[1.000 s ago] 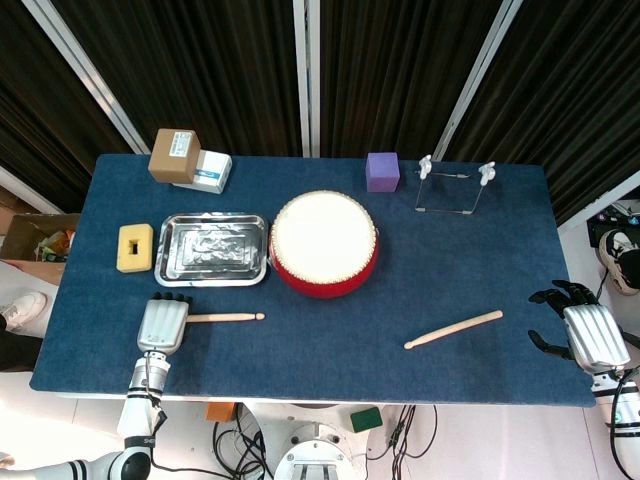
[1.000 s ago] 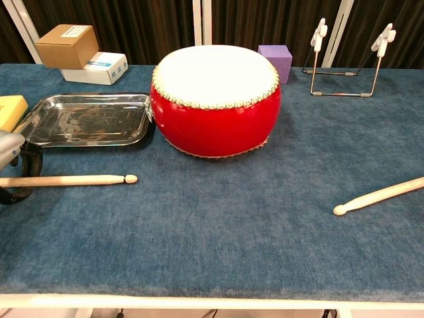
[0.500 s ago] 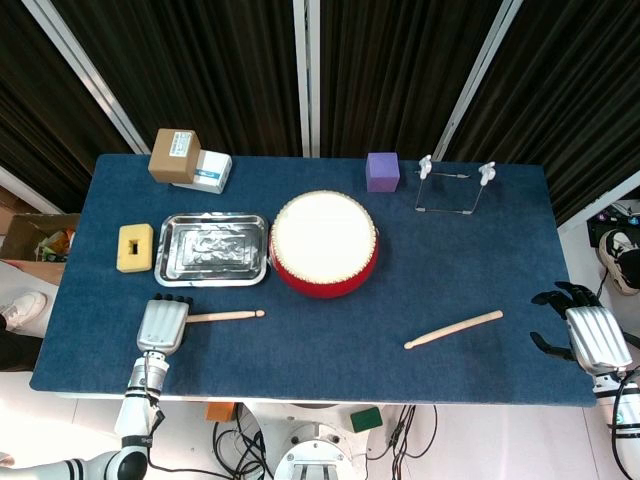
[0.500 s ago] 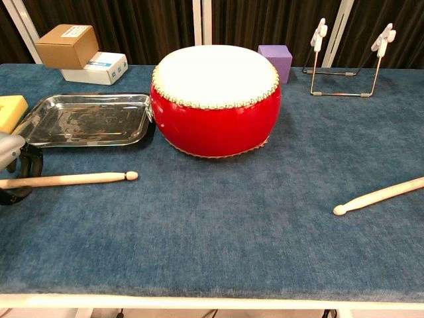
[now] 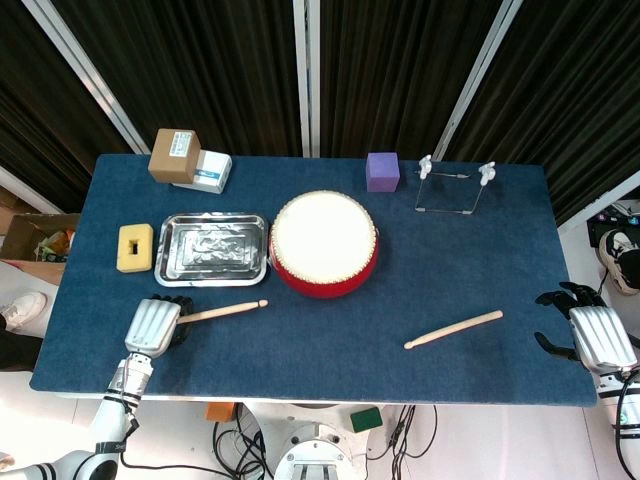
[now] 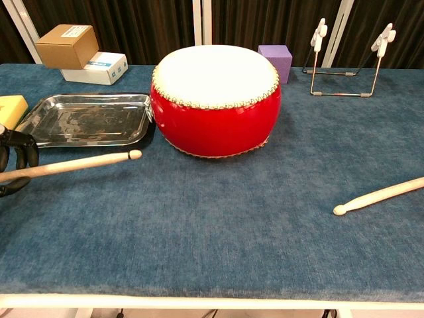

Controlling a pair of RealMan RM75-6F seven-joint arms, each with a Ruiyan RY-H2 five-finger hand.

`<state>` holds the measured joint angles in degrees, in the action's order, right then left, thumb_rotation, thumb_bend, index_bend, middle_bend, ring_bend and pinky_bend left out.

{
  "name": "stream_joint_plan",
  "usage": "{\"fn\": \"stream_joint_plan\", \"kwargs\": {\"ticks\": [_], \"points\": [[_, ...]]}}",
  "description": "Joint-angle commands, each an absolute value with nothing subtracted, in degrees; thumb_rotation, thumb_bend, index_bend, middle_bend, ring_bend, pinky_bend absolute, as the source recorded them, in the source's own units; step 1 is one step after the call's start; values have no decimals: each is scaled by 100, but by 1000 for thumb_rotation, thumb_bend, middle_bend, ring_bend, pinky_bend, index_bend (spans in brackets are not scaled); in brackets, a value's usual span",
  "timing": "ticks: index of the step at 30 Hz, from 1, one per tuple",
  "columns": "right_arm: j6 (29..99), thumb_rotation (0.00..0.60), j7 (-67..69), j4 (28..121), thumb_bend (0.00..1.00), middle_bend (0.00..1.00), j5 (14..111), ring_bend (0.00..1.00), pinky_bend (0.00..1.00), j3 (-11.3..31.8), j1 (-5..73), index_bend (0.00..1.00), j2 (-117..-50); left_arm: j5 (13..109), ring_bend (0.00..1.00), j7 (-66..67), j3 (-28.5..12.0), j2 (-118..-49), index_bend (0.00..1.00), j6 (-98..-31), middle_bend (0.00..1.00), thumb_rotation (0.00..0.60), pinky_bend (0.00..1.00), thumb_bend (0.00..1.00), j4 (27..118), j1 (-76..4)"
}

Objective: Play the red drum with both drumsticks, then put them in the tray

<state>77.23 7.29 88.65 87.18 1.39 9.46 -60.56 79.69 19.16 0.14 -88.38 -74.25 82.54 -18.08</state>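
Far left, the left hand (image 5: 153, 326) sits at the front-left of the blue table (image 5: 330, 340), fingers curled around the butt end of the left drumstick (image 5: 224, 310) — it holds it. In chest view the stick's tip is off the cloth, tilted up, pointing twd the red drum (image 5: 324, 244) but not touching it; tip is near the front-right corner of the tray (image 5: 211, 249). The tray lies just behind the hand, with a yellow sponge block (image 5: 135, 247) to its left. Behind them, a brown box (image 5: 174, 155) rests partly on a white box (image 5: 208, 171).

Centre: the drum stands just right of the tray, nearly touching it, white skin up. A purple cube (image 5: 382, 171) and a wire stand (image 5: 454, 185) are at the back, right of the drum.

Right side — the second drumstick (image 5: 454, 329) lies flat on the cloth, tip twd the centre front, well apart from the drum. The right hand (image 5: 588, 335) is at the table's right edge, fingers spread, holding nothing; the stick lies to its left, clearly apart, no contact.
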Motion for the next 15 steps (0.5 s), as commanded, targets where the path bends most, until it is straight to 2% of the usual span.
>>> {"fn": "stream_joint_plan", "kwargs": {"ticks": [1, 7, 15], "points": [[7589, 600, 543, 8951, 203, 407, 8773, 152, 210, 109, 1032, 385, -6049, 8792, 579, 903, 258, -8647, 693, -7879, 669, 600, 546, 657, 7879, -1703], [7031, 600, -172, 8915, 204, 428, 8893, 152, 213, -4, 1341, 389, -6428, 9427, 578, 241, 329, -8581, 693, -8345, 664, 600, 559, 657, 7927, -1696], [6836, 600, -1247, 8169, 203, 467, 9084, 167, 233, -15, 1603, 456, -7367, 9809, 572, 343, 305, -8556, 688, -8320, 659, 600, 554, 655, 8241, -1871]]}}
